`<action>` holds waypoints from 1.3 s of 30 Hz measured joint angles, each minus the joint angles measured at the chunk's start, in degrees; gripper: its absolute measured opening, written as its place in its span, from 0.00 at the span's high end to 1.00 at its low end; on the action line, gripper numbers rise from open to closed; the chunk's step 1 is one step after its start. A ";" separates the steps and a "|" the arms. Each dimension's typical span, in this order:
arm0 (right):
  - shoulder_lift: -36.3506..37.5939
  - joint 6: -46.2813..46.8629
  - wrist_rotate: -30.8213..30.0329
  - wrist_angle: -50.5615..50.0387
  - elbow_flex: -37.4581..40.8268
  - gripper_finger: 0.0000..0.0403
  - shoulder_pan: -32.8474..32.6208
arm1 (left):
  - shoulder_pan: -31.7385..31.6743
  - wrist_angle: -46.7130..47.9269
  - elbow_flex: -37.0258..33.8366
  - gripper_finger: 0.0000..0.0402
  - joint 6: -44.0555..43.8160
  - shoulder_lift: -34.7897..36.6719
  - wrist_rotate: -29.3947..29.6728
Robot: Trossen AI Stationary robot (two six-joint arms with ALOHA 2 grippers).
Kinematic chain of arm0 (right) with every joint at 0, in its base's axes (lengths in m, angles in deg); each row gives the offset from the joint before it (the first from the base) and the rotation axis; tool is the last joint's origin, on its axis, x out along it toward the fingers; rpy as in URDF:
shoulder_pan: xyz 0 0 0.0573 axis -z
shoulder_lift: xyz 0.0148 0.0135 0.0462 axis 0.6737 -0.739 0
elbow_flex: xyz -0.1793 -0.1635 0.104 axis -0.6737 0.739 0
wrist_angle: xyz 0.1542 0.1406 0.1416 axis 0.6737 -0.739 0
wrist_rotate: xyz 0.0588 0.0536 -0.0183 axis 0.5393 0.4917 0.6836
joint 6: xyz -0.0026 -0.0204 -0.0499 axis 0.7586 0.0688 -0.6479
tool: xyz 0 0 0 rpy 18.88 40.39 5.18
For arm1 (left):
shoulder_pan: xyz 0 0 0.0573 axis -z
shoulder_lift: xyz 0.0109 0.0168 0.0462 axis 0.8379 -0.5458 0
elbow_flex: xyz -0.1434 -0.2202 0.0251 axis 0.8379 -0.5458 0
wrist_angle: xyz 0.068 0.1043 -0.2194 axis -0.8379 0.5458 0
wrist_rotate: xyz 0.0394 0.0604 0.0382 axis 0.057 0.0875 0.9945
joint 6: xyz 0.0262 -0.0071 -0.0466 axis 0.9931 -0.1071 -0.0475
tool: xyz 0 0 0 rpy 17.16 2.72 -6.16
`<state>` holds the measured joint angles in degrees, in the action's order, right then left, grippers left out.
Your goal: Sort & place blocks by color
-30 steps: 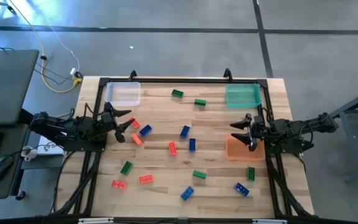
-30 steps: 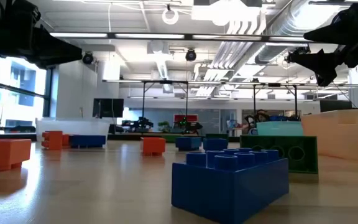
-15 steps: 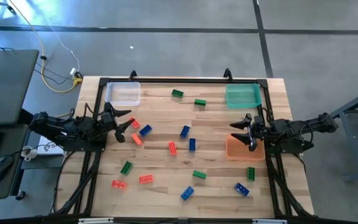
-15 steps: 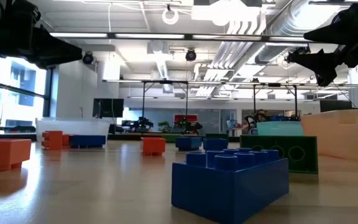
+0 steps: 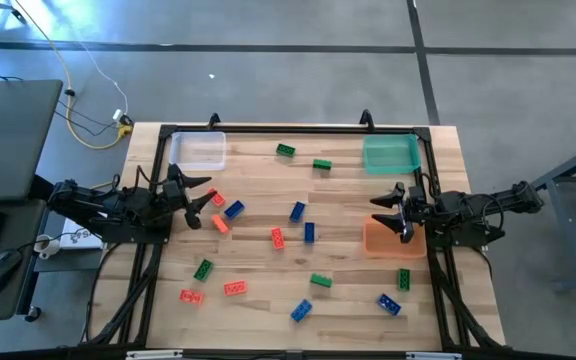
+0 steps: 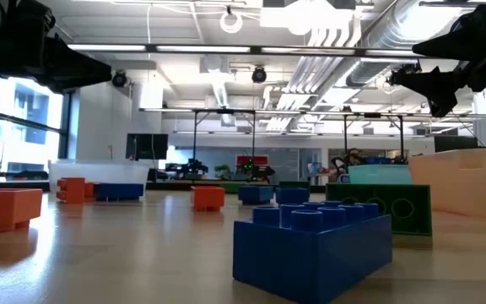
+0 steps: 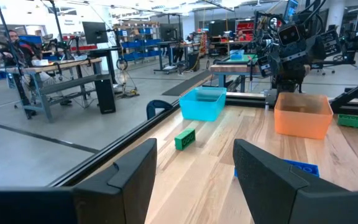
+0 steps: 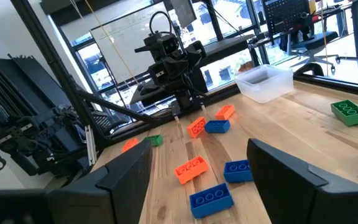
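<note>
Sixteen or so blocks [image 5: 277, 237] lie scattered loose across the worktop [image 5: 258, 300], none inside the clear bin [image 5: 199, 150], green bin [image 5: 390, 154] or orange bin [image 5: 388, 241]. The left gripper [image 5: 206, 191] hangs at the worktop's left edge and the right gripper [image 5: 385, 208] at its right edge beside the orange bin, both with fingers spread apart and empty. The low view shows only some of the blocks, a large blue block [image 6: 312, 245] filling its foreground, and both arms are cut off at its upper corners. Only the high view shows the whole spread.
</note>
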<state>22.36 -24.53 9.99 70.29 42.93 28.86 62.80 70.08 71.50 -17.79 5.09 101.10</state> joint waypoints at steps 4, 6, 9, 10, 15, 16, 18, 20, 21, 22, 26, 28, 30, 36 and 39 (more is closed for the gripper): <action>-0.01 0.01 -0.02 0.00 0.01 0.37 0.00 | 0.01 0.00 -0.01 0.50 0.00 0.00 0.00; -0.01 -0.01 0.00 0.00 0.01 0.37 0.02 | 0.00 0.02 0.01 0.50 0.00 0.00 0.00; -0.01 0.00 0.00 0.00 0.00 0.37 0.00 | 0.01 0.00 0.01 0.50 0.00 0.00 0.00; -0.01 -0.01 -0.02 0.00 -0.01 0.37 0.00 | 0.00 0.00 0.01 0.50 0.00 0.00 0.00; 0.00 -0.01 0.00 0.00 0.01 0.37 0.02 | 0.01 0.00 0.01 0.50 0.00 0.00 -0.01; -0.01 -0.01 -0.01 0.00 -0.01 0.37 0.01 | 0.01 0.01 0.00 0.50 0.00 0.00 -0.01; -0.01 0.01 -0.02 0.00 0.01 0.37 0.00 | 0.01 0.00 0.01 0.50 0.00 0.00 0.00; -0.01 -0.01 -0.02 0.00 -0.01 0.37 0.00 | 0.01 0.00 0.01 0.50 0.00 0.00 -0.02; -0.01 -0.01 0.00 0.00 -0.01 0.37 0.02 | -0.01 0.00 0.01 0.50 0.00 0.00 0.00; 0.01 -0.01 -0.01 0.00 0.01 0.37 0.00 | -0.01 0.00 0.01 0.50 0.00 0.00 0.00; 0.00 0.01 -0.01 0.00 -0.01 0.37 0.01 | 0.01 0.02 0.00 0.50 0.00 0.00 0.00; -0.01 -0.01 0.00 0.00 -0.01 0.37 0.02 | -0.01 0.02 0.01 0.50 0.00 0.00 0.00; 0.00 -0.01 -0.02 0.00 0.01 0.37 0.01 | 0.01 0.00 0.00 0.50 0.00 0.00 0.00; 0.00 0.01 -0.02 0.00 0.01 0.37 0.01 | 0.01 -1.30 0.01 0.50 -1.87 0.00 1.21; -0.01 0.26 -0.06 0.00 -0.01 0.37 0.02 | -0.03 -2.02 0.05 0.50 -4.19 0.02 2.17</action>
<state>22.35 -24.27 9.94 70.29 42.92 28.88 62.77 68.06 71.56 -21.99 5.12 103.27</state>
